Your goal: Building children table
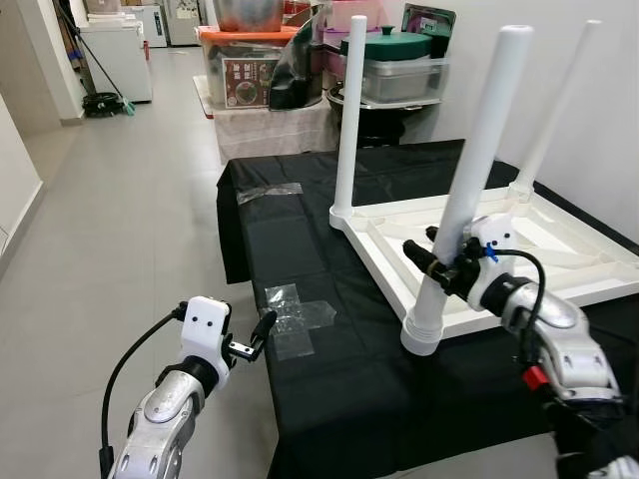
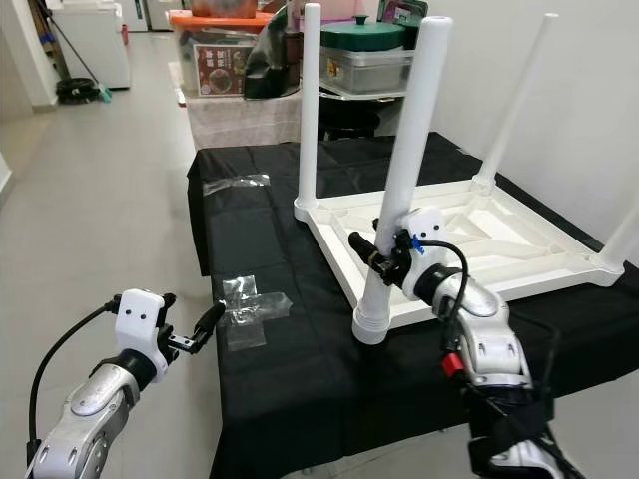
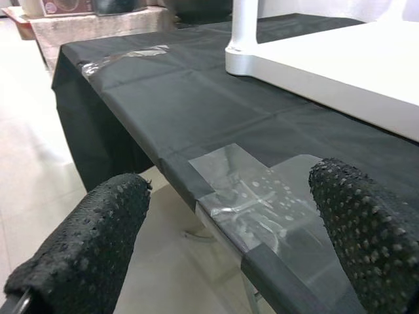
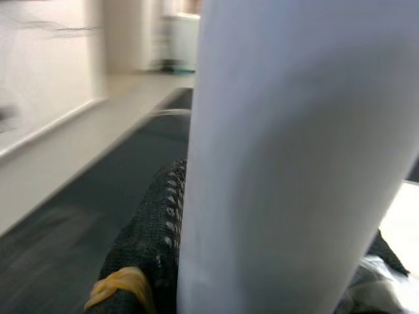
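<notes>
A white children's table (image 1: pixel 559 261) lies upside down on a table covered in black cloth (image 1: pixel 319 230). Its near leg (image 1: pixel 477 165) stands in the near corner socket (image 1: pixel 423 333). My right gripper (image 1: pixel 439 261) is shut on this leg low down. In the right wrist view the leg (image 4: pixel 294 157) is pressed against a black finger (image 4: pixel 150 242). Two more legs (image 1: pixel 349 110) (image 1: pixel 554 100) stand at the far corners. My left gripper (image 1: pixel 255 339) hangs open just off the cloth's front left edge, beside a patch of clear tape (image 3: pixel 262 196), holding nothing.
Storage boxes (image 1: pixel 250 65) and a clear plastic container with a green lid (image 1: pixel 384 45) are stacked behind the black table. Another piece of clear plastic (image 1: pixel 268 192) lies on the cloth's far left. Open grey floor (image 1: pixel 100 220) lies to the left; a white wall stands to the right.
</notes>
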Controlling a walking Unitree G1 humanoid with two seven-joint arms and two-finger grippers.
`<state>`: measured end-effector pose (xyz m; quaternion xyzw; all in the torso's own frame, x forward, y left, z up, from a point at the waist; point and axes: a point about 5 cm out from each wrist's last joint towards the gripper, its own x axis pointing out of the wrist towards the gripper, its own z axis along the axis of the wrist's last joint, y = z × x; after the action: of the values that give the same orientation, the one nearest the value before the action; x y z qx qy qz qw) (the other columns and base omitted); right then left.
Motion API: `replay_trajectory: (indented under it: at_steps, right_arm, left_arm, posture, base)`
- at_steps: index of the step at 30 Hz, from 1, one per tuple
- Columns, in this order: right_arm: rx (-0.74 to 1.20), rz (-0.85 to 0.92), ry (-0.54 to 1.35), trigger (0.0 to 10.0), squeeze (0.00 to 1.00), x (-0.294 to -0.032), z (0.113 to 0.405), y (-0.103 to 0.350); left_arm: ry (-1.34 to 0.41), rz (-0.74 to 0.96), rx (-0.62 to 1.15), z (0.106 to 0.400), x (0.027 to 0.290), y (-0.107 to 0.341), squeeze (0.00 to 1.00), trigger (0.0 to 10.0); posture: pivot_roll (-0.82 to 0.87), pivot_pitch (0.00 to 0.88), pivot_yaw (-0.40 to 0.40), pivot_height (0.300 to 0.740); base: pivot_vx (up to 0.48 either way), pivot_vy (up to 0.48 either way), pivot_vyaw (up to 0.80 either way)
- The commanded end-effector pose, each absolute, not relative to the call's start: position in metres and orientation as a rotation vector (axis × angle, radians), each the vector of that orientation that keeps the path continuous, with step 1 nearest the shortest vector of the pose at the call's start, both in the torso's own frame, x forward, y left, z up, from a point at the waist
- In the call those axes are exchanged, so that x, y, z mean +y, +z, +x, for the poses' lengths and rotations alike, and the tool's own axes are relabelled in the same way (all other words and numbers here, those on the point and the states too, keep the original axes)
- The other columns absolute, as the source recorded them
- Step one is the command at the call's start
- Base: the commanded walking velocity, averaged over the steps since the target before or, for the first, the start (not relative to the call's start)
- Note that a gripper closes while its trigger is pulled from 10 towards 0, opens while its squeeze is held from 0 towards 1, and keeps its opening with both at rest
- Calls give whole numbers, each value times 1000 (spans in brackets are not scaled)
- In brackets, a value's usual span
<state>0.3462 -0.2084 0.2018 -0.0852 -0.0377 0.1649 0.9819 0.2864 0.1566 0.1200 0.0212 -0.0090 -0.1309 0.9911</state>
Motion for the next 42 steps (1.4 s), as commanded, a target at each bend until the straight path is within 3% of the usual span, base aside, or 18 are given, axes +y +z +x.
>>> replay_trajectory:
  at_steps: [1, 2, 3, 7, 8, 14, 15, 17, 18, 21, 22, 27, 31, 32, 34, 35, 40, 42]
  right_arm:
    - [-16, -206, 21, 0, 0, -231, 351, 196]
    - [11, -122, -294, 0, 0, -242, 346, 189]
    - [24, -78, -398, 0, 0, -243, 340, 184]
    - [42, -56, -434, 0, 0, -231, 333, 175]
    - [74, -30, -428, 0, 0, -201, 322, 164]
    - [96, -4, -232, 0, 0, -156, 324, 160]
    - [47, 14, -129, 10000, 0, -143, 325, 165]
    - [9, 24, -66, 10000, 0, -137, 325, 169]
    - [-20, 54, -26, 10000, 1000, -138, 328, 176]
    - [-36, 66, 20, 10000, 1000, -144, 333, 183]
    - [-82, 59, 181, 10000, 0, -155, 338, 194]
    - [-151, -121, 504, 10000, 0, -191, 335, 217]
    - [-127, -228, 526, 10000, 0, -208, 335, 222]
    - [-120, -236, 517, 7569, 0, -210, 338, 222]
    - [-115, -240, 519, 7569, 0, -212, 340, 222]
    - [-100, -237, 540, 0, 0, -214, 341, 217]
    - [-34, -244, 505, 0, 0, -214, 342, 202]
    - [47, -191, 101, 0, 0, -227, 352, 186]
  left_arm:
    - [-258, 60, -2, 286, 160, 116, 0, 10000]
    - [-259, 60, -1, 286, 160, 116, 0, 10000]
    - [-259, 61, -1, 286, 160, 116, 0, 10000]
    - [-260, 61, 0, 286, 160, 116, 0, 10000]
    - [-268, 59, 0, 287, 157, 117, 0, 10000]
    - [-272, 60, 1, 287, 157, 117, 0, 10000]
    - [-268, 58, 0, 287, 158, 117, 0, 10000]
    - [-265, 57, -1, 287, 158, 117, 0, 10000]
    - [-261, 55, -1, 287, 158, 117, 0, 10000]
    - [-260, 54, -1, 286, 158, 117, 0, 10000]
    - [-258, 53, 0, 285, 159, 116, 0, 10000]
    - [-253, 54, -2, 286, 161, 117, 0, 10000]
    - [-252, 55, -4, 287, 161, 117, 0, 10000]
    - [-253, 55, -5, 287, 160, 117, 0, 10000]
    - [-254, 55, -5, 287, 159, 117, 0, 10000]
    - [-256, 55, -7, 287, 158, 117, 0, 10000]
    - [-256, 57, -6, 286, 159, 117, 0, 10000]
    - [-254, 60, -4, 286, 161, 117, 0, 10000]
  posture:
    - [48, 0, -35, 740]
    - [42, 0, -32, 740]
    - [42, 0, -32, 740]
    - [43, 0, -27, 740]
    - [48, 0, -26, 740]
    - [45, 0, -28, 740]
    - [48, 0, -35, 740]
    - [47, 0, -36, 740]
    - [51, 0, -41, 740]
    - [51, 0, -45, 740]
    - [48, 0, -44, 740]
    - [48, 0, -45, 740]
    - [45, 0, -45, 740]
    - [46, 0, -43, 740]
    - [46, 0, -43, 740]
    - [48, 0, -44, 740]
    - [50, 0, -42, 740]
    - [47, 0, -42, 740]
  base:
    - [0, 0, 0]
    - [0, 0, 0]
    - [0, 0, 0]
    - [0, 0, 0]
    - [0, 0, 0]
    - [0, 0, 0]
    - [0, 0, 0]
    - [0, 0, 0]
    - [0, 0, 0]
    - [0, 0, 0]
    - [0, 0, 0]
    - [0, 0, 0]
    - [0, 0, 0]
    - [0, 0, 0]
    - [0, 0, 0]
    - [0, 0, 0]
    - [0, 0, 0]
    - [0, 0, 0]
